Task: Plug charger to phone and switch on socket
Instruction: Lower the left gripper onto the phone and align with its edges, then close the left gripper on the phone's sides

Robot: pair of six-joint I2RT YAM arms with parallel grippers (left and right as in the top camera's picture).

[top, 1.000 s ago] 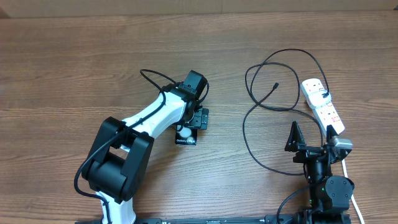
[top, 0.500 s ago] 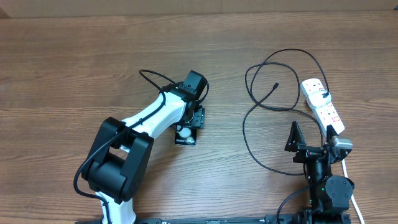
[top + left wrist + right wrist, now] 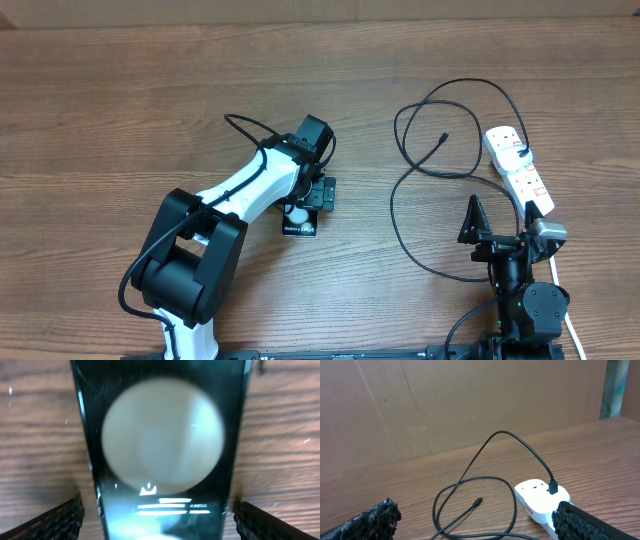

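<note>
The phone (image 3: 298, 226) is laid flat on the counter (image 3: 110, 110), left of centre, and is straddled by the left tool (image 3: 157, 522), spread wide. The charger (image 3: 393, 205) is looped to the right, beside the socket (image 3: 520, 170). The right tool (image 3: 475, 527) is held spread near the socket.

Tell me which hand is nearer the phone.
Left. The left hand straddles the phone, a finger on each side; the right hand sits far off, near the socket.
</note>
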